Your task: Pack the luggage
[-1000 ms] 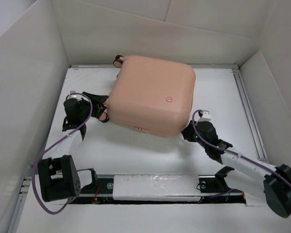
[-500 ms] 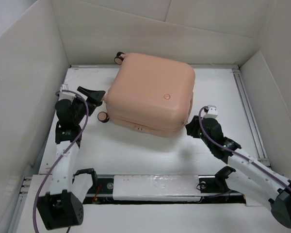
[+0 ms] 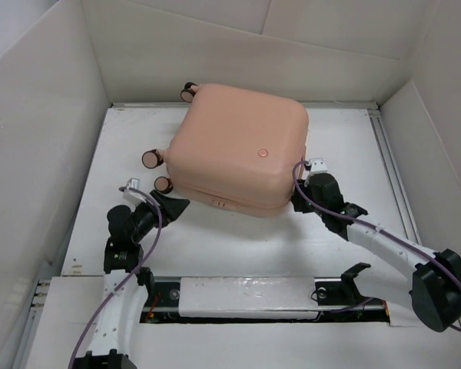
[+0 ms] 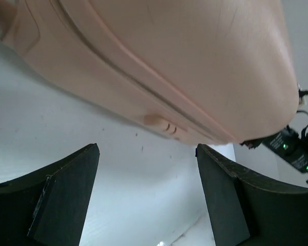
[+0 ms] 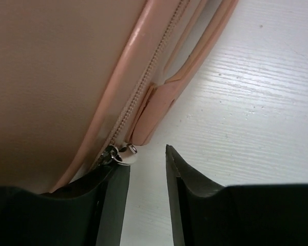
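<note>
There is 1 luggage (image 3: 242, 146), and it lies on 1 tabletop (image 3: 238, 246). On its shell I count 1 round emblem (image 3: 262, 153) and 1 small tab (image 4: 161, 123) on the near side. From above, 3 wheels (image 3: 150, 159) are visible. The zipper shows 1 metal pull (image 5: 124, 154). There are 2 arms, 1 left arm (image 3: 111, 307) and 1 right arm (image 3: 384, 250). Each arm carries 1 purple cable (image 3: 157, 227), so 2 cables. There are 2 grippers, the left gripper (image 4: 146, 154) and the right gripper (image 5: 148, 159). Each has 2 fingers (image 4: 66, 195), so 4 fingers together.
</note>
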Tool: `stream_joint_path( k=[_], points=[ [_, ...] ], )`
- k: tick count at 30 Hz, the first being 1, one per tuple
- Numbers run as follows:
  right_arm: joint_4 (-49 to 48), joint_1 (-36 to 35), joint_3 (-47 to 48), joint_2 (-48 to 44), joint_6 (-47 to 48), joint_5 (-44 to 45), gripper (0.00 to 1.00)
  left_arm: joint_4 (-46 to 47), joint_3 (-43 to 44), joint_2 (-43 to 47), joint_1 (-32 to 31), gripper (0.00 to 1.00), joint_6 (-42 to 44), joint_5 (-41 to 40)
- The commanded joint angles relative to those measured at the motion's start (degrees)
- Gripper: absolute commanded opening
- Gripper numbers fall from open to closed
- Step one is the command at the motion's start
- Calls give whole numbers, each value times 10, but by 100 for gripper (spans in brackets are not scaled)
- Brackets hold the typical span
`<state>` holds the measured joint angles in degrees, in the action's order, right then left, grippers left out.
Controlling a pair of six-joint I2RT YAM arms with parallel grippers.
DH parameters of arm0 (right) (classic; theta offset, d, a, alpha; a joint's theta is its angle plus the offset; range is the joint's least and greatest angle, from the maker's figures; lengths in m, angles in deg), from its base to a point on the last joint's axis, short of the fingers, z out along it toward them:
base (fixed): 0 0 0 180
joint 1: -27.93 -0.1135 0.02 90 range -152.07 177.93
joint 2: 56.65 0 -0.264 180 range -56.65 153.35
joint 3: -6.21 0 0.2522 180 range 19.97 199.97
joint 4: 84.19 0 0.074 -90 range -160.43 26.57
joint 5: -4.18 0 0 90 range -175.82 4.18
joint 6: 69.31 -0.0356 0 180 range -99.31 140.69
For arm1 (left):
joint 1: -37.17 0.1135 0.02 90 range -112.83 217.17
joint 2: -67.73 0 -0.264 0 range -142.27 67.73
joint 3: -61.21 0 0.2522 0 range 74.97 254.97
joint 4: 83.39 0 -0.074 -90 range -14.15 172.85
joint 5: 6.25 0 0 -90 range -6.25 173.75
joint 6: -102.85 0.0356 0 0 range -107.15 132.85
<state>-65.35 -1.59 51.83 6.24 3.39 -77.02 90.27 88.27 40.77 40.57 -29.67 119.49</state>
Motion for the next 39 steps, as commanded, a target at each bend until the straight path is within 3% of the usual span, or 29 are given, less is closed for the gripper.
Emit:
stream_joint_path(
  k=[1, 5, 6, 9, 15, 17, 19, 20, 21, 23, 24, 26, 28, 29, 31, 32, 34, 35, 39],
  points=[
    [-108, 0, 23, -15, 61, -107, 39, 38, -6, 64, -5, 72, 4, 51],
    [-108, 0, 0, -56, 60, -141, 40, 61, 42, 54, -5, 74, 10, 14],
    [-108, 0, -8, -78, 50, -141, 49, 61, 65, 37, -5, 74, 16, 0],
    [-114, 0, -43, -102, 29, -147, 65, 94, 173, -24, -5, 75, -5, -26],
    [-119, 5, -55, -109, 29, -162, 66, 92, 368, -210, -5, 73, 0, -40],
    [-119, 5, -55, -116, 29, -171, 65, 67, 428, -243, -24, 73, 42, -94],
    [-126, 5, -55, -123, 29, -171, 65, -6, 514, -280, -99, 73, 98, -218],
    [-126, 5, -62, -129, 34, -171, 65, -31, 560, -361, -227, 73, 165, -287],
    [-126, 5, -62, -134, 34, -176, 65, -165, 705, -415, -295, 74, 196, -481],
    [-126, 10, -80, -152, 34, -185, 66, -217, 783, -488, -457, 76, 211, -627],
    [-120, 10, -87, -178, 34, -179, 66, -197, 772, -476, -491, 76, 201, -669],
    [-120, 10, -99, -203, 24, -171, 66, -59, 629, -412, -517, 73, 171, -629],
    [-120, 10, -99, -226, 24, -171, 62, -3, 529, -305, -530, 66, 126, -588],
    [-120, 17, -99, -226, 24, -164, 60, 40, 432, -276, -549, 60, 119, -594],
    [-146, 17, -104, -226, 45, -164, 49, 57, 342, -204, -643, 52, 97, -644],
    [-153, 24, -104, -219, 51, -170, 47, 71, 256, -182, -679, 49, 62, -709],
    [-163, 29, -91, -189, 56, -190, 47, 71, 187, -118, -769, 45, 19, -768],
    [-163, 29, -91, -183, 63, -198, 46, 58, 157, -101, -789, 45, -6, -809],
    [-187, 29, -113, -195, 53, -190, 48, 49, 28, -89, -799, 47, -104, -809]
  ],
)
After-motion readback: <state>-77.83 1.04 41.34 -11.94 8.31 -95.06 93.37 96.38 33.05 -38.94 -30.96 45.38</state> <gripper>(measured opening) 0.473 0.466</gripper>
